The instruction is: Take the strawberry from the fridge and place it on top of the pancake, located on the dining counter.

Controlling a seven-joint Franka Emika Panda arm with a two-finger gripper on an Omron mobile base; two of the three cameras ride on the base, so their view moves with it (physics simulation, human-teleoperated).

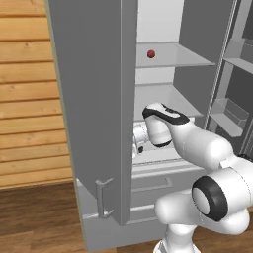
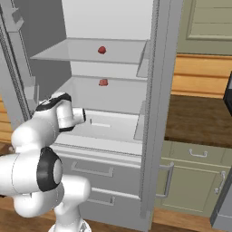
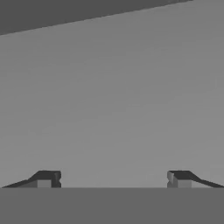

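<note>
The fridge (image 1: 94, 99) stands with both doors open, its pale shelves showing. The strawberry (image 1: 151, 53), a tiny dark-red berry, sits on the upper shelf (image 2: 102, 50). My hand (image 1: 141, 137) hangs low inside the fridge, at the level of the bottom shelf and well below the berry (image 2: 79, 116). In the hand view my gripper (image 3: 113, 179) is open, its fingertips (image 3: 46, 178) wide apart with nothing between them, facing a plain grey surface. The pancake and the dining counter are out of view.
A flat pinkish-red piece (image 2: 103, 82) lies on the middle shelf. The left fridge door (image 1: 89, 123) stands close beside my hand. Two drawers (image 2: 93, 170) sit below the shelves. A dark countertop on grey-green cabinets (image 2: 199, 122) runs to the fridge's right.
</note>
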